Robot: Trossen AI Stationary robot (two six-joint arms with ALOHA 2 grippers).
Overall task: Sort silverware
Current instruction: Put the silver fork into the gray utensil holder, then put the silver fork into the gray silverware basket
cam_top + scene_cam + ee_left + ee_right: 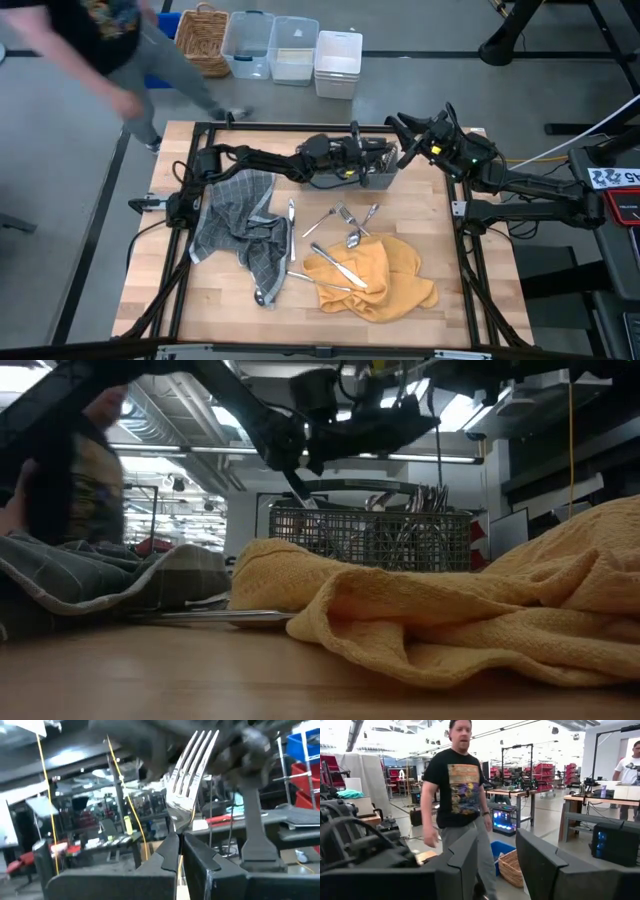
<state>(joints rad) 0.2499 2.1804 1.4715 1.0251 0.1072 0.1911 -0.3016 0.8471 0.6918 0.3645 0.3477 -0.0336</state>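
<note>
Fork [191,775] upright in pincer, silverware [345,240] scattered – table

Bare worktop [460,310] lies open along the near edge and right side. The yellow cloth [385,280] and grey checked cloth [240,225] cover the middle. Both arms crowd the mesh caddy [378,172] at the far edge, with loose silverware [345,228] scattered between the cloths.

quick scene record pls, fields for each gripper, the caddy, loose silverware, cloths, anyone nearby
left gripper: shut on a fork, tines up, raised near the caddy
right gripper: open, empty, raised beside the caddy
caddy: grey mesh, far side of table, already holds silverware
loose silverware: several pieces mid-table, some lying on the yellow cloth
cloths: yellow cloth to the right, grey checked cloth to the left
person: beyond the table's far edge, near the bins
</note>
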